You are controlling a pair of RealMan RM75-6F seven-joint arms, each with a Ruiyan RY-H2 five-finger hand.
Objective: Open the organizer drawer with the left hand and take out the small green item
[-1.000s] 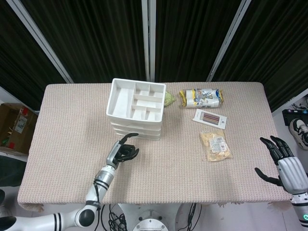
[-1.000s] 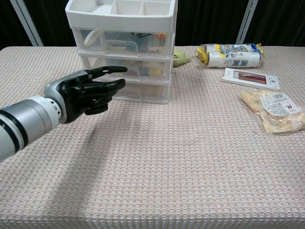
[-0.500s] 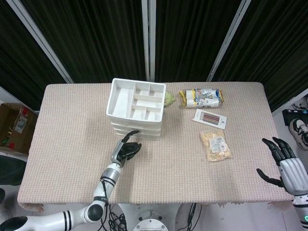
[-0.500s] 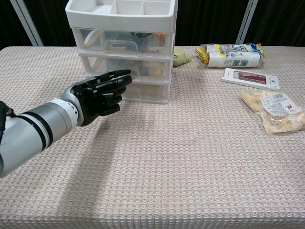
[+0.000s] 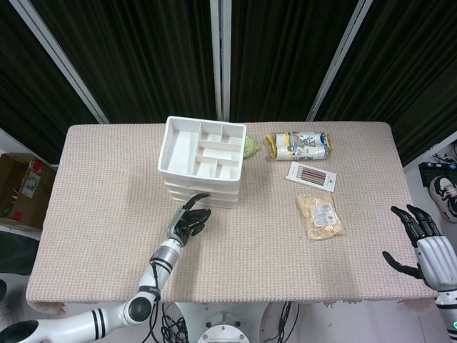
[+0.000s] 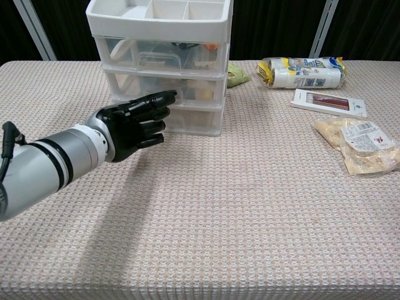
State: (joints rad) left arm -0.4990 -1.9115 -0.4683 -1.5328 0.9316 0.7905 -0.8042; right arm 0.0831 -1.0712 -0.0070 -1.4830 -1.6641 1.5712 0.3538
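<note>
White organizer (image 5: pixel 203 161) (image 6: pixel 161 62) sits toward the far edge of the bench (image 5: pixel 100 193) (image 6: pixel 250 212), left of centre; three clear-fronted drawers, all closed, divided tray on top. Stuff shows through the drawer fronts, can't pick out the small green item inside. Left hand (image 5: pixel 187 223) (image 6: pixel 137 120) is just in front of the organizer at the middle/bottom drawer level, fingers (image 6: pixel 159 100) stretched toward the drawer fronts and bunched side by side, holding nothing; can't tell if the tips touch the drawer. Right hand (image 5: pixel 421 246) is off the near right corner of the bench, fingers spread, empty; seen in head view only. A greenish-yellow packet (image 5: pixel 251 148) (image 6: pixel 236 74) lies just beside the organizer's right back corner. Further right near the far edge, a yellow-and-white snack bag (image 5: pixel 300 144) (image 6: pixel 302 72). Nearer than that, a flat white box of sticks (image 5: pixel 312 176) (image 6: pixel 328 102), then a clear bag of pale snacks (image 5: pixel 320 216) (image 6: pixel 358 145).
</note>
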